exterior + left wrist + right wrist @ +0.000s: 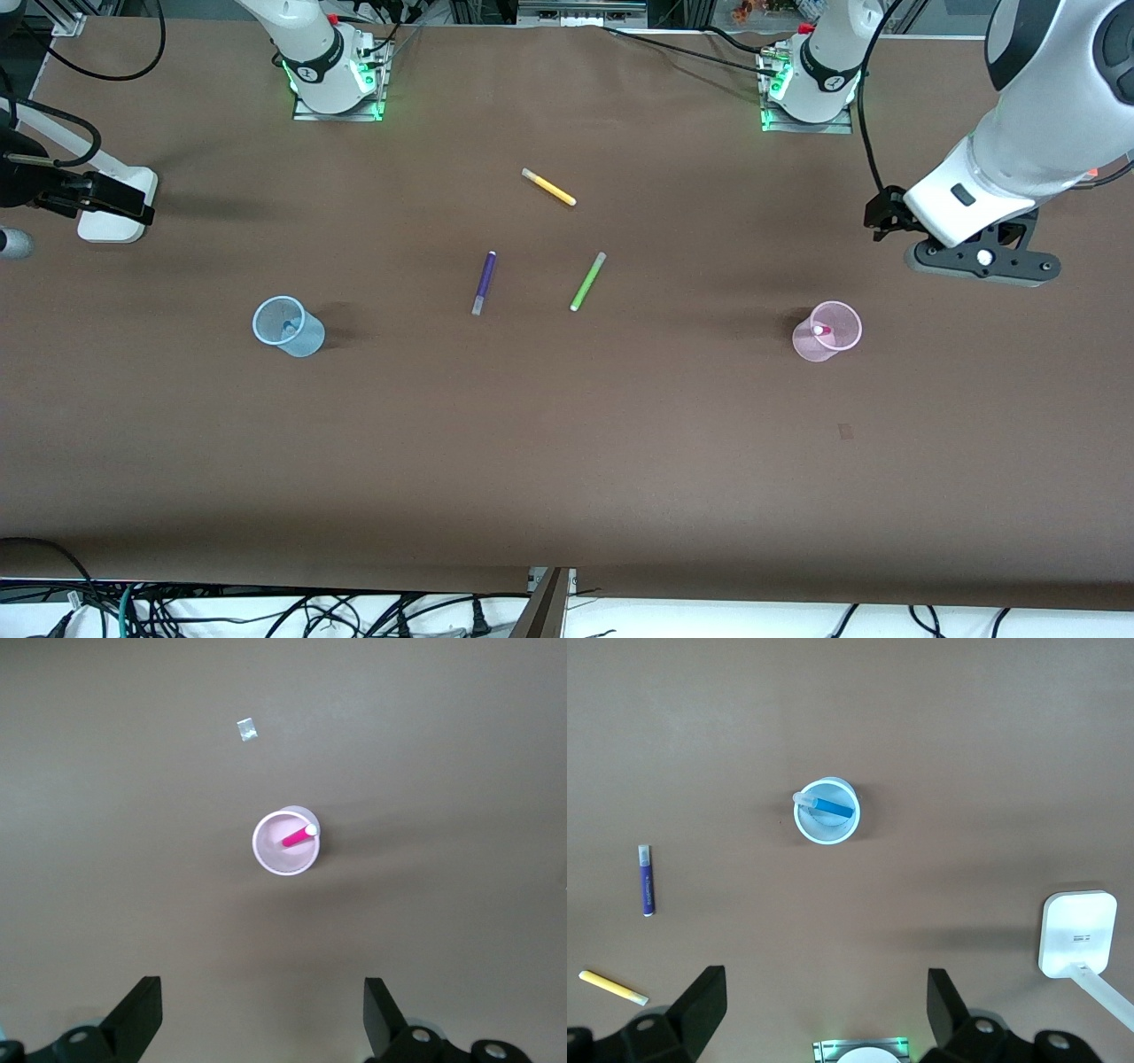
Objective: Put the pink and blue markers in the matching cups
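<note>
Pink marker (298,835) leans in pink cup (285,843), blue marker (833,806) in blue cup (827,811); both my jaws spread, empty, high over bench (567,443).

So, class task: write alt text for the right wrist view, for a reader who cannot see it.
A blue marker stands tilted inside a pale blue cup on a brown table. A purple marker and a yellow marker lie apart on the table, with the right end effector open above.
</note>
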Action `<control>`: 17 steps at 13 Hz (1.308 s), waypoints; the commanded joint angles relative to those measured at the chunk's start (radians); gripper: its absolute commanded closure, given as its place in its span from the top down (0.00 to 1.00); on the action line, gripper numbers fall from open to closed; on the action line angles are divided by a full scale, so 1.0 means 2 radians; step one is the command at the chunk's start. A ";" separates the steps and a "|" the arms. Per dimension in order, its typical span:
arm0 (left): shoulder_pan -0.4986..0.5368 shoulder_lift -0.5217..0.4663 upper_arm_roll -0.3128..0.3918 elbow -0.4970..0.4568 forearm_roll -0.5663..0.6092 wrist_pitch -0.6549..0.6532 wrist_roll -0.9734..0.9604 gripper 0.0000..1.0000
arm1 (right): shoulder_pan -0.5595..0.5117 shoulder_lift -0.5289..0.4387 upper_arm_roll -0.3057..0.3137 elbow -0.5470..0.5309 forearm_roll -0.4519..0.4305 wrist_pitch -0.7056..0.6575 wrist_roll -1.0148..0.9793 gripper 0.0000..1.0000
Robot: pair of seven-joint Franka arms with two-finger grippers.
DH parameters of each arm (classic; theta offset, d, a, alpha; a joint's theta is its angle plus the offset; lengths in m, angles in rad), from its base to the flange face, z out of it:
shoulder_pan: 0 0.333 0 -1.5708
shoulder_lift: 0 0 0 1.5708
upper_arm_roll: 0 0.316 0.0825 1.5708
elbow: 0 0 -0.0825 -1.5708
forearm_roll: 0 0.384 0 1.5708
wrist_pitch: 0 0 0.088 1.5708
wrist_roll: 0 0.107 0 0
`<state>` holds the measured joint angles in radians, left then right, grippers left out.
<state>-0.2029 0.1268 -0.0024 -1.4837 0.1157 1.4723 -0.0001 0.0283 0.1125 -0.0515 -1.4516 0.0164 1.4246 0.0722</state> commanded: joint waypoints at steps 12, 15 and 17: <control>0.079 -0.063 -0.042 -0.103 -0.072 0.040 0.022 1.00 | -0.001 0.001 0.001 0.006 -0.008 -0.002 -0.007 1.00; 0.079 -0.063 -0.040 -0.103 -0.072 0.040 0.025 1.00 | -0.002 0.001 0.001 0.006 -0.008 -0.002 -0.007 1.00; 0.079 -0.060 -0.039 -0.099 -0.072 0.040 0.026 1.00 | -0.002 0.001 0.001 0.006 -0.008 -0.002 -0.008 1.00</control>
<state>-0.0541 0.0082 -0.0766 -1.6826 -0.0226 1.5419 0.0273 0.0282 0.1126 -0.0518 -1.4516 0.0163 1.4247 0.0719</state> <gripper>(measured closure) 0.000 0.000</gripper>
